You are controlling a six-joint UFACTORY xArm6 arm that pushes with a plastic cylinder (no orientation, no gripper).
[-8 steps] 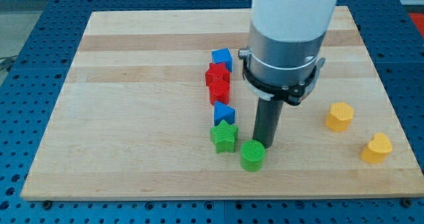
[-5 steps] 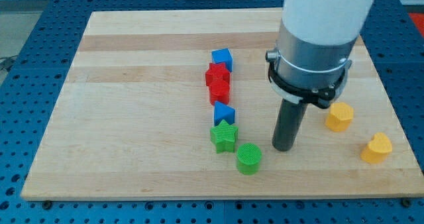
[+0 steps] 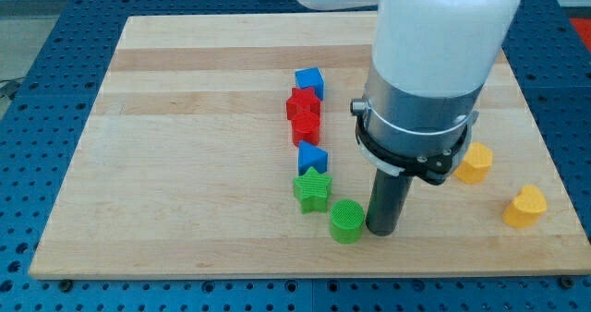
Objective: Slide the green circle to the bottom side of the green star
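Observation:
The green circle (image 3: 347, 221) lies near the view's bottom on the wooden board (image 3: 185, 164), just below and right of the green star (image 3: 312, 190). My tip (image 3: 381, 231) stands right beside the green circle, on its right side, touching or nearly touching it. The star sits at the lower end of a column of blocks.
Above the star run a blue block (image 3: 312, 157), two red blocks (image 3: 304, 114) and a blue cube (image 3: 309, 80). At the view's right lie a yellow block (image 3: 475, 163), partly hidden by the arm, and a yellow heart (image 3: 524, 207).
My tip moved away to the right of the green circle, then came back down and left to its right side. The circle shifted slightly down and left early on.

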